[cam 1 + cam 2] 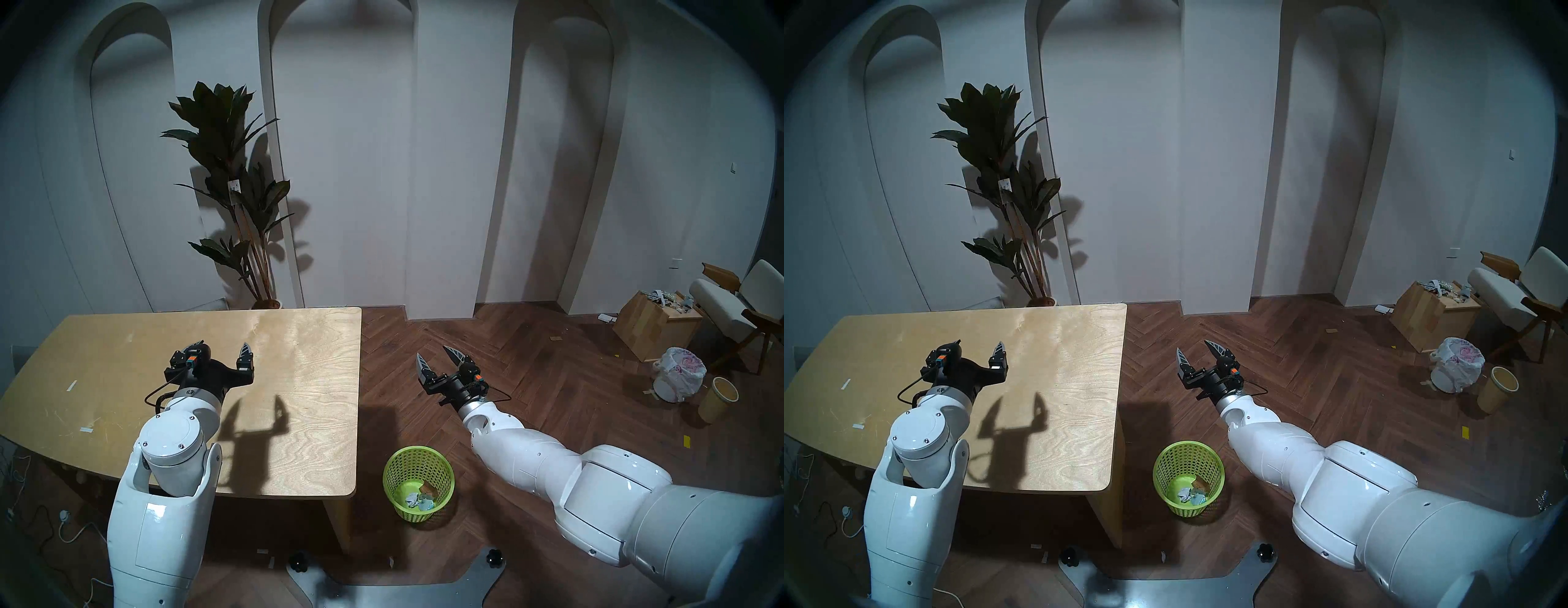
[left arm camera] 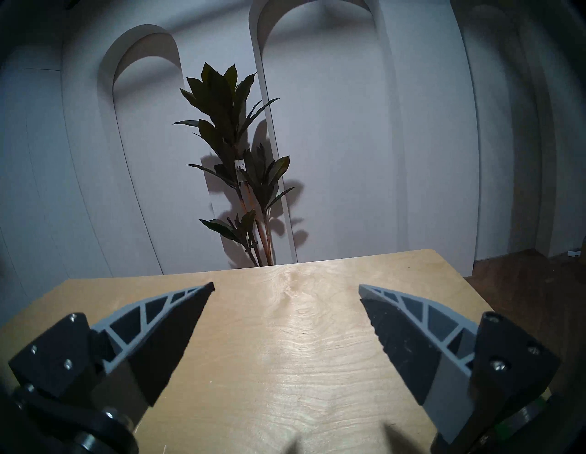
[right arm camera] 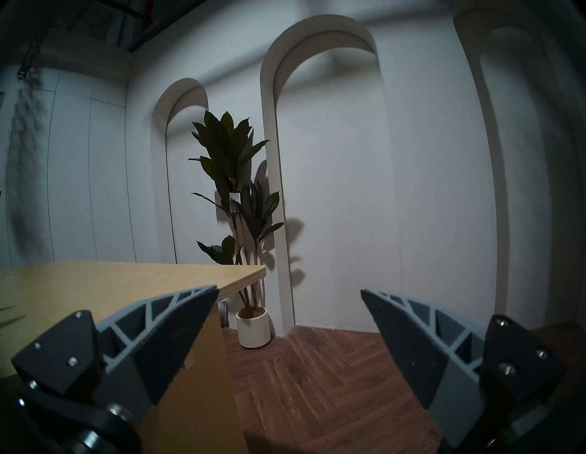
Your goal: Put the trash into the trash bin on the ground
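The lime-green mesh trash bin point(image 1: 418, 482) point(image 1: 1188, 478) stands on the floor beside the table's right end. The trash point(image 1: 420, 497) point(image 1: 1192, 494) lies at its bottom: a brown cardboard scrap, pale blue-white wrapper and crumpled white paper. My left gripper point(image 1: 224, 344) point(image 1: 979, 344) point(image 2: 287, 287) hovers open and empty over the wooden table point(image 1: 297, 339). Out over the floor, beyond the bin, my right gripper point(image 1: 432, 351) point(image 1: 1194, 344) point(image 3: 289, 290) is open with nothing between its fingers.
A potted plant point(image 1: 237, 187) stands behind the table by the arched wall. At the far right are a wooden crate point(image 1: 655, 325), a chair point(image 1: 738, 297), a white bin with a pink-printed bag point(image 1: 679, 373) and a beige cylindrical bin point(image 1: 719, 399). Cables point(image 1: 63, 522) lie on the floor at the left.
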`<move>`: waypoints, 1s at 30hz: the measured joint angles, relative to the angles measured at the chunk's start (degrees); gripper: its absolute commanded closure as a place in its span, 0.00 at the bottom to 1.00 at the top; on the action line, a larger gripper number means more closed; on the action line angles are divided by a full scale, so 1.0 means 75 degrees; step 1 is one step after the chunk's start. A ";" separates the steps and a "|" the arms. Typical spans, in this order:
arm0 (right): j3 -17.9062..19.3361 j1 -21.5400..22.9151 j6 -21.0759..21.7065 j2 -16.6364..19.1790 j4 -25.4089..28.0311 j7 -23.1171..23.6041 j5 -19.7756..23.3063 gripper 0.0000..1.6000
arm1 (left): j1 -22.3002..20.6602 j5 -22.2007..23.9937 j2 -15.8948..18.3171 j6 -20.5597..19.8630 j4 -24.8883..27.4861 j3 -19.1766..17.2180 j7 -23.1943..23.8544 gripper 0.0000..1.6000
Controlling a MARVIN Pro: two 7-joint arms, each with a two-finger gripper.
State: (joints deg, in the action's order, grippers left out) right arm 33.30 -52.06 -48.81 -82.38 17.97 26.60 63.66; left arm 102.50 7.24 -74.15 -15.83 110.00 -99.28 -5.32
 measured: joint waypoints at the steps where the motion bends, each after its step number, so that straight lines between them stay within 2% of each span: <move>1: 0.0009 -0.0021 -0.0028 0.0001 0.0029 0.0012 0.0009 0.00 | -0.0043 0.0001 0.0010 0.0000 -0.0030 0.0019 0.0013 0.00; 14: 0.0219 -0.0294 -0.0512 0.0057 0.0530 0.0153 0.0175 0.00 | -0.0777 0.0003 0.0112 -0.0001 -0.0670 0.0528 0.0259 0.00; 30: 0.0622 -0.0324 -0.0728 0.0503 0.0897 0.0035 0.0419 0.00 | -0.1546 -0.0043 0.0122 0.0000 -0.1461 0.1189 0.0531 0.00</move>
State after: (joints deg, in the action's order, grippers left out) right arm 37.97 -54.49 -54.28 -78.61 24.69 26.86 66.80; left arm 90.91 6.92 -73.24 -15.83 99.04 -90.37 -1.33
